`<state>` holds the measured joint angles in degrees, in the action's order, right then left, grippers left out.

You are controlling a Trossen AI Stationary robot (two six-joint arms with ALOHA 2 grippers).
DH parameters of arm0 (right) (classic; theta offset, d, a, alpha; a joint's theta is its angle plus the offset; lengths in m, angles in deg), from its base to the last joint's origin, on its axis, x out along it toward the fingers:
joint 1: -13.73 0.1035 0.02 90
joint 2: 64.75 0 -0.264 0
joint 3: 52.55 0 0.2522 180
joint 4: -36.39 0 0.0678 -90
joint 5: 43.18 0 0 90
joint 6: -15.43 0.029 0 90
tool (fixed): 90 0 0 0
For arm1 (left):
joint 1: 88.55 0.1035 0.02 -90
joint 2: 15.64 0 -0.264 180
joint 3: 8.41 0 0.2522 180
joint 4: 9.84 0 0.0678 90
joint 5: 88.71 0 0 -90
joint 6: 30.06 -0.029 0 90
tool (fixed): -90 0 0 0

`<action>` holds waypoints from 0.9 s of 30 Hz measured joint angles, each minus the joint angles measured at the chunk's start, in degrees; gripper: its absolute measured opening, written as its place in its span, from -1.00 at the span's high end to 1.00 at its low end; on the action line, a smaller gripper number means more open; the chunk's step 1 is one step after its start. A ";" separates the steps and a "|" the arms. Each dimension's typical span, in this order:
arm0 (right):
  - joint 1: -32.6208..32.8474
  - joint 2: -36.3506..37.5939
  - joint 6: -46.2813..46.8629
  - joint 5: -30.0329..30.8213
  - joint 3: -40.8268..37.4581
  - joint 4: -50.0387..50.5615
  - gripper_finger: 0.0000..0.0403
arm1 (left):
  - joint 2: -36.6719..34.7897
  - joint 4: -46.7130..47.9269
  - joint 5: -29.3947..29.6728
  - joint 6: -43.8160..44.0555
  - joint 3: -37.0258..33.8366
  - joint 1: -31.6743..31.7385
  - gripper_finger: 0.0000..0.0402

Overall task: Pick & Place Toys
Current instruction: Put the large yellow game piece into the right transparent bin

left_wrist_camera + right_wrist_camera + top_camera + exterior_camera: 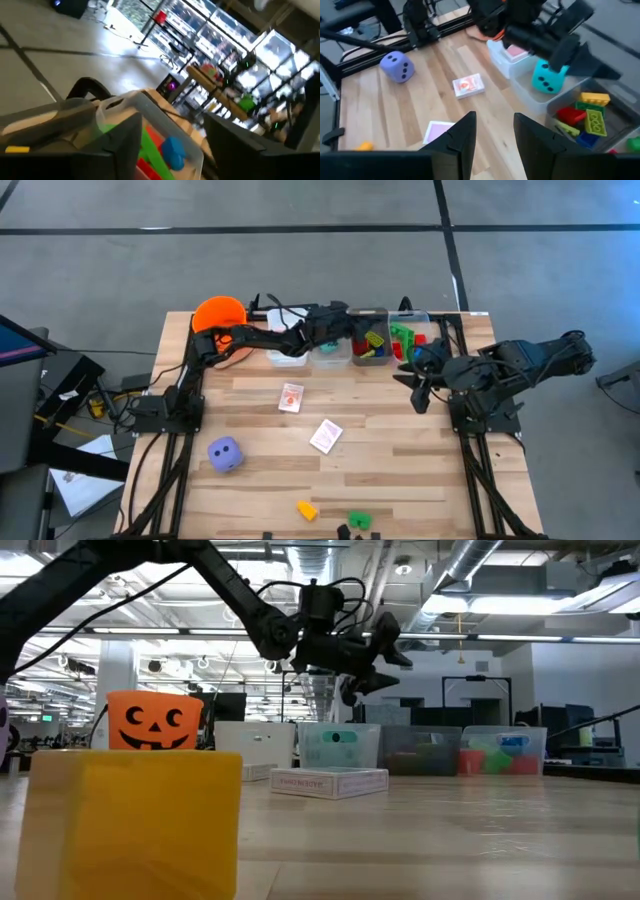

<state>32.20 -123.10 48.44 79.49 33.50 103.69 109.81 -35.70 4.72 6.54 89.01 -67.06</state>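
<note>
High view shows the left gripper (338, 330) over the row of bins at the table's (400, 480) 12 o'clock edge. Its jaws are spread and, in its wrist view, nothing sits between them. The teal die (547, 77) lies to the left of its fingers in a clear bin (530, 102), close against the bin wall. The right gripper (490, 132) waits near 2 o'clock, jaws slightly parted and empty. Toys not yet binned are the purple die (224, 453) at 8 o'clock, two cards (291, 397) (326, 436) near centre, and a yellow brick (307, 509) and green brick (358, 520) at 6 o'clock. We judge three hazards. First, the left fingers hang well above the grey bin, but a lower sideways exit could catch the rim and drag or tip it. Second, the cards lie flat on the wood, so a pinch may skid them rather than lift them. Third, the bricks sit close to the table edge, where a misjudged approach could knock them off.
</note>
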 joint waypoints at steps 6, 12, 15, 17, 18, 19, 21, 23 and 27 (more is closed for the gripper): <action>1.56 -0.05 -0.47 -3.16 0.00 0.20 0.37 | -1.36 -4.61 -17.07 8.24 -0.02 -1.69 -0.28; 4.55 -0.07 -2.03 -3.17 0.00 0.00 0.37 | -8.35 -3.55 -33.72 9.60 -0.04 -9.68 -0.31; 5.74 -0.19 -3.63 -3.15 0.00 -0.68 0.37 | -13.90 4.33 -33.21 -0.42 0.05 -16.23 -0.28; 6.37 -0.66 -4.85 -3.09 0.00 -1.94 0.37 | -17.76 13.34 -30.75 -9.82 0.02 -20.70 -0.26; 6.65 -0.99 -5.08 -3.09 0.00 -2.80 0.37 | -19.48 17.65 -28.48 -14.04 0.02 -22.90 -0.25; 6.80 -1.29 -5.06 -3.06 0.00 -3.86 0.37 | -21.18 22.80 -25.51 -17.77 -0.02 -25.02 -0.25; 7.01 -2.13 -3.94 -3.07 0.00 -5.89 0.37 | -24.18 30.65 -18.50 -23.97 -0.05 -29.13 -0.24; 7.01 -3.50 -2.17 -3.24 0.00 -7.40 0.37 | -26.48 36.23 -12.76 -28.49 -0.04 -32.69 -0.24; 7.01 -6.74 6.13 -5.58 0.00 -9.73 0.37 | -30.14 46.16 -6.00 -33.22 -0.04 -38.42 -0.26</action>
<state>39.21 -129.85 54.57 73.91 33.50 93.95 79.67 10.46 -1.28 -26.68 88.97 -105.48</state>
